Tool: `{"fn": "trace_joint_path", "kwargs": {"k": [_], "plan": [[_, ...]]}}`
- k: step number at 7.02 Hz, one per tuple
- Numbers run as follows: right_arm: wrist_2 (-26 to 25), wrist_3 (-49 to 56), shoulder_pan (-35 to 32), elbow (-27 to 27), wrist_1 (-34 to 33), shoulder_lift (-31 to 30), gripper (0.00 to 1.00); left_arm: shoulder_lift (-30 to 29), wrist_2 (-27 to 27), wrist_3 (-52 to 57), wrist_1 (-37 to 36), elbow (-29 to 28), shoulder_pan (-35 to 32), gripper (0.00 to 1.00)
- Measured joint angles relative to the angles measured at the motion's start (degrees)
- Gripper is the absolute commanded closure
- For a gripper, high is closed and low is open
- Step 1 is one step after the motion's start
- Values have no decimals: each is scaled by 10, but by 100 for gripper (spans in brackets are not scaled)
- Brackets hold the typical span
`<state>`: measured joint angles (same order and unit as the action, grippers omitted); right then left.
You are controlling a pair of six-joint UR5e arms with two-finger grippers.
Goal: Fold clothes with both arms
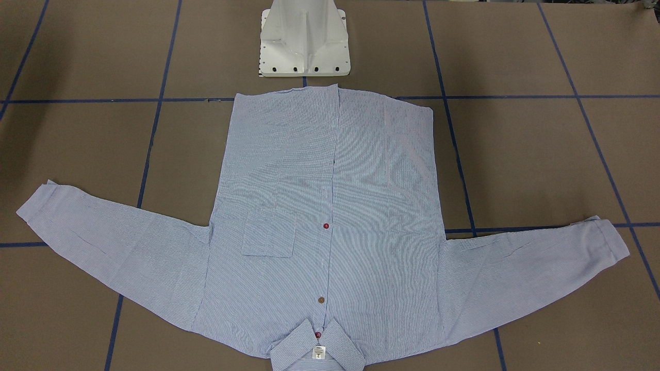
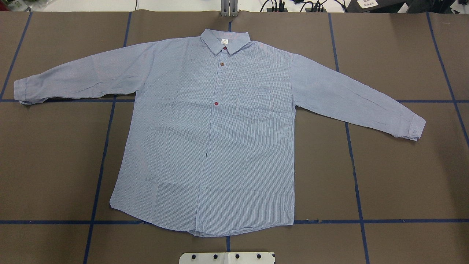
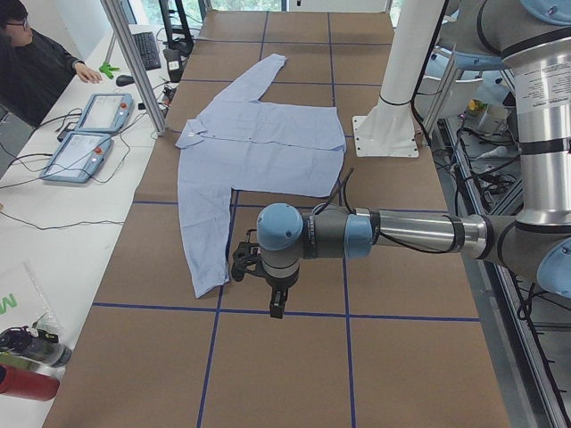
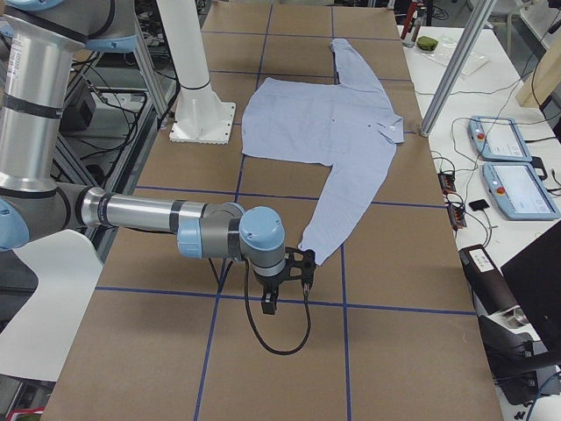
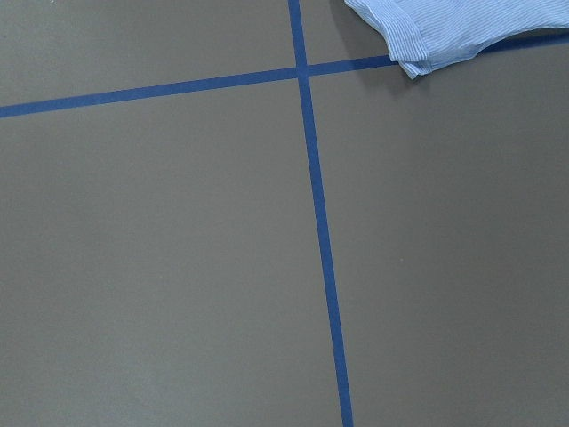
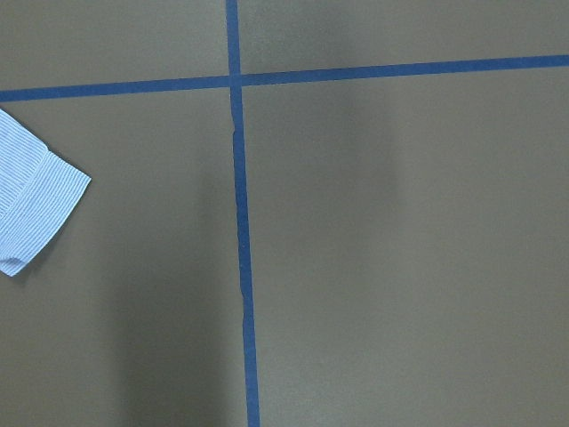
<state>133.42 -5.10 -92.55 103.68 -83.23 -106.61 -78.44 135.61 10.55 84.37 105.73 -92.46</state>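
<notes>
The shirt lay flat and buttoned side up in the middle of the table, with its collar away from the robot, both sleeves spread and nothing folded yet. The left gripper and the right gripper each hung over bare table just beyond a cuff. Neither had hold of the cloth, and I could not tell how wide their jaws stood. You would have done well to lower each onto its own cuff, pinch both layers, and lift the sleeves together.

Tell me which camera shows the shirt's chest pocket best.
Overhead exterior: the chest pocket lies fully visible, seen squarely. Front-facing shows it too, inverted. Side views render it too small; wrist views catch only cuffs.
</notes>
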Motion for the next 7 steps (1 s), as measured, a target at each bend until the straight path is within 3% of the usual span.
{"fn": "trace_joint_path", "kwargs": {"k": [3,7], "plan": [[0,0,0,3,0,0,0,-1,-1,1,8,6,1,0],[13,-1,4,20,19,10,0,-17,-3,-4,62,64,0,0]]}}
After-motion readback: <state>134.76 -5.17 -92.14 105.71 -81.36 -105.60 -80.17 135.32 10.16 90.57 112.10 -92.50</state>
